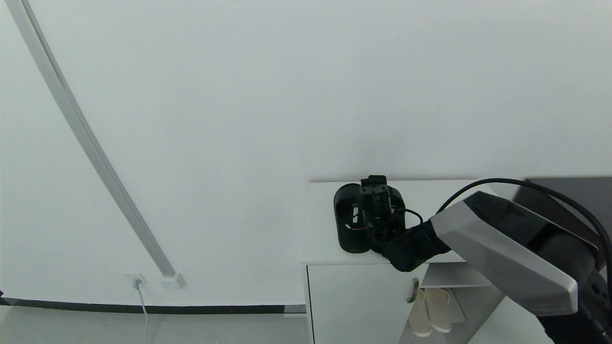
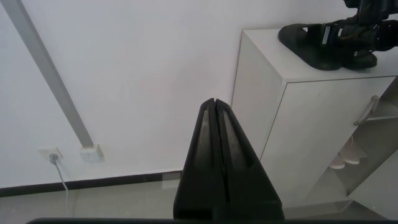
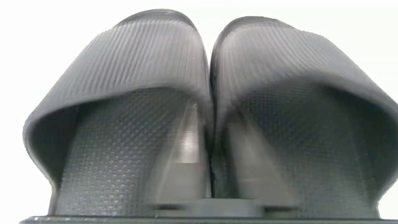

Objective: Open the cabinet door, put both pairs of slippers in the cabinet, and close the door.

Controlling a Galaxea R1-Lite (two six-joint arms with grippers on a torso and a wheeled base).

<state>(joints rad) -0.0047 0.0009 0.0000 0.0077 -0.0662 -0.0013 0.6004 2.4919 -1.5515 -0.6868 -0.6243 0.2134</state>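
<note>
The cabinet (image 1: 356, 306) sits at about 4 o'clock in the head view. Its 3 o'clock half stands open, so the door-opening step looks done, while the leaf with the handle (image 1: 412, 290) is shut. A pale pair of slippers (image 1: 432, 310) stands toe-up inside the open compartment, below a shelf (image 1: 452, 276), so I judge one pair already stowed.

The black slippers (image 1: 348, 220) lie on the cabinet top (image 1: 320, 224), toward its 9 o'clock edge. The right hand (image 1: 377, 203) is down on them. In the right wrist view, one of its fingers (image 3: 185, 140) sits under each strap and the two inner walls are pinched between them, so it reads as grasping the pair. The soles look to be resting on the cabinet top, though I cannot tell for sure.

The left hand (image 2: 214, 109) hangs well apart at the cabinet's 9 o'clock side, clenched on nothing, with its fingers pressed flat together.

What is left, as I judge it, is to carry the black pair down into the open compartment, release it, and close the door.
</note>
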